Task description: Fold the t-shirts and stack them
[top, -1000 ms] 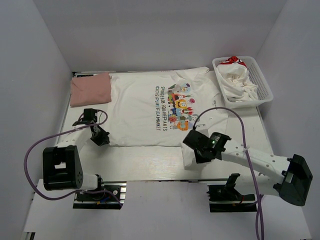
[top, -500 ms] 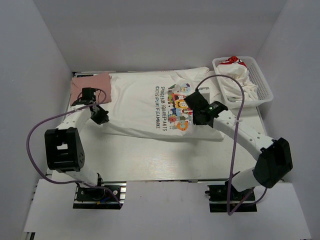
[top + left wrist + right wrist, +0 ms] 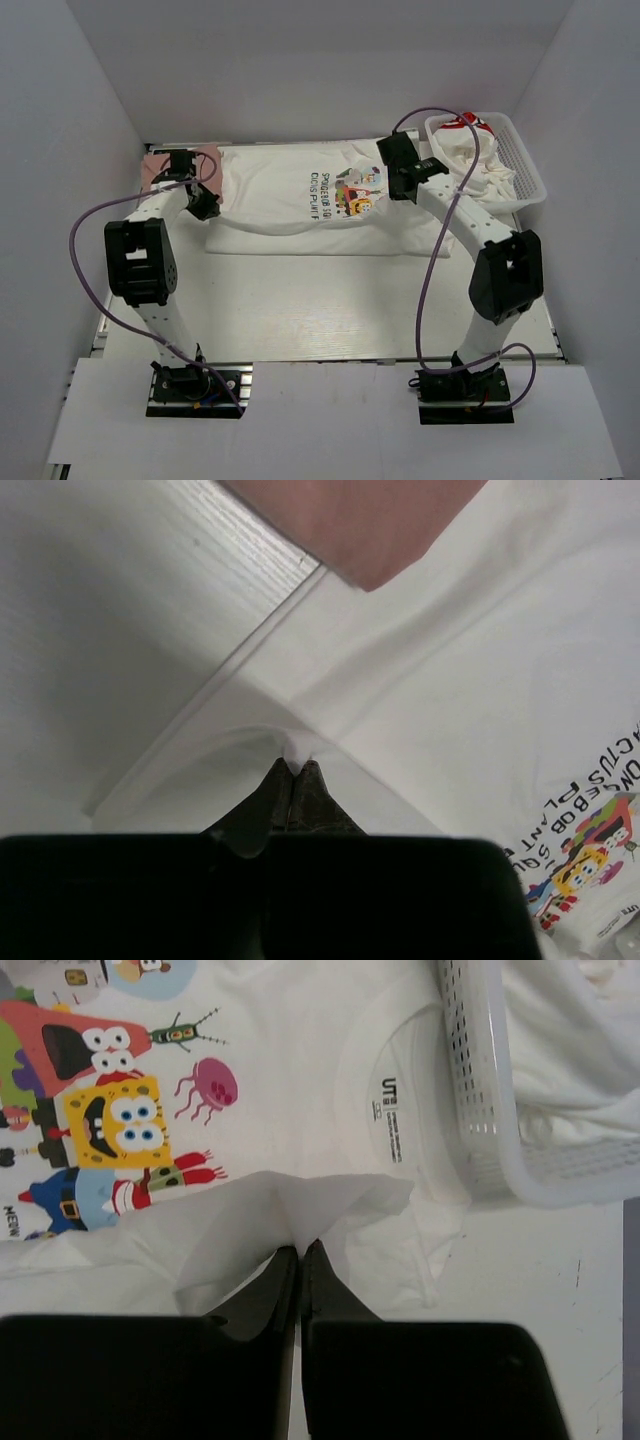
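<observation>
A white t-shirt with a colourful cartoon print (image 3: 300, 200) lies across the far half of the table, its near edge folded over toward the back. My left gripper (image 3: 205, 207) is shut on the shirt's left near edge (image 3: 297, 748). My right gripper (image 3: 398, 187) is shut on the right near edge (image 3: 300, 1215), held over the print (image 3: 110, 1125) and collar label (image 3: 391, 1118). A folded dusty-pink t-shirt (image 3: 160, 167) lies at the far left, also in the left wrist view (image 3: 350, 520). More white tees with red print (image 3: 470, 155) are bunched in the basket.
A white plastic mesh basket (image 3: 525, 165) stands at the far right, its rim close to my right gripper in the right wrist view (image 3: 480, 1090). Grey walls enclose the table on three sides. Purple cables loop off both arms.
Both grippers have carried the shirt's near edge away from me toward the back, folding the shirt over itself. The arms are now stretched far forward.
</observation>
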`<act>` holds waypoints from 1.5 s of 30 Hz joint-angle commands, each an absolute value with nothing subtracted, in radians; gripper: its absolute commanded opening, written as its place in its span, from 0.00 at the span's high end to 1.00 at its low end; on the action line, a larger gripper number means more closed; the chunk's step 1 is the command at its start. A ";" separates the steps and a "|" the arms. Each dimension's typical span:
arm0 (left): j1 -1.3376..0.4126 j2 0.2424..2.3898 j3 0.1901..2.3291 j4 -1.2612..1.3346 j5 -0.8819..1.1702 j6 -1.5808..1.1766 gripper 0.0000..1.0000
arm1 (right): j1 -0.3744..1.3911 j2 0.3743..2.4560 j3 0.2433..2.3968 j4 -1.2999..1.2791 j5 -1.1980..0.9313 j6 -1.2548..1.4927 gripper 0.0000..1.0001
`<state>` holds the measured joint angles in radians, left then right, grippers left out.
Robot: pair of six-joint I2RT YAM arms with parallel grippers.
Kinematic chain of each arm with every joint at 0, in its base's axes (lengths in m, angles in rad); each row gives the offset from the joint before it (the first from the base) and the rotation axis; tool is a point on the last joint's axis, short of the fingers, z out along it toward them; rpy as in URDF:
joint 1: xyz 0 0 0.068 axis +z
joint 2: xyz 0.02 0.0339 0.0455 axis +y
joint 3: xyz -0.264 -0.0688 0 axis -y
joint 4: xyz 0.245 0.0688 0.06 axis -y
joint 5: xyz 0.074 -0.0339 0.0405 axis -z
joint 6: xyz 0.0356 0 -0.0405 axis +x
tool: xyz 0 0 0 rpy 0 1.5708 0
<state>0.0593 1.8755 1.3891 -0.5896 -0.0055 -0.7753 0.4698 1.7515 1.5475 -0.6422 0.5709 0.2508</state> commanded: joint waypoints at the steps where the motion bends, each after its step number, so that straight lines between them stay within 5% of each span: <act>1: 0.055 1.905 1.465 -0.532 -0.023 -0.764 1.00 | 0.442 1.825 1.649 -0.597 0.561 0.176 1.00; 8: 0.055 2.016 1.543 -0.434 0.047 -0.730 0.97 | 0.400 2.004 1.790 -0.584 0.571 0.138 1.00; 10: 0.055 2.048 1.557 -0.422 0.075 -0.712 0.84 | 0.379 2.037 1.831 -0.581 0.578 0.137 1.00; 11: 0.055 2.048 1.572 -0.411 0.086 -0.712 0.74 | 0.373 2.102 1.874 -0.589 0.581 0.167 0.91; 12: 0.055 2.063 1.600 -0.431 0.086 -0.698 0.51 | 0.359 2.124 1.934 -0.606 0.562 0.172 0.74; 13: 0.055 2.074 1.614 -0.452 0.086 -0.698 0.34 | 0.357 2.173 2.004 -0.642 0.551 0.196 0.28; 15: 0.055 2.065 1.623 -0.492 0.065 -0.687 0.05 | 0.351 2.232 2.071 -0.690 0.523 0.204 0.12; 16: 0.055 2.051 1.614 -0.492 0.054 -0.677 0.00 | 0.354 2.246 2.130 -0.704 0.464 0.204 0.10; 28: 0.046 1.787 1.361 -0.449 0.126 -0.615 0.00 | 0.342 1.974 1.623 -0.468 0.140 0.282 0.10; 39: 0.046 1.645 1.229 -0.590 0.043 -0.566 0.00 | 0.327 2.238 1.920 -0.575 0.063 0.357 0.13; 41: 0.046 1.612 1.209 -0.603 0.020 -0.557 0.00 | 0.325 2.275 1.953 -0.561 0.048 0.368 0.20; 45: 0.055 1.577 1.200 -0.603 0.020 -0.557 0.00 | 0.330 2.316 2.009 -0.506 -0.058 0.402 0.60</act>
<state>0.0505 1.6493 1.2034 -0.5941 0.0452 -0.5743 0.3283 2.3070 1.9305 -0.5491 0.0418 0.3588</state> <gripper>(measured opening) 0.997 0.448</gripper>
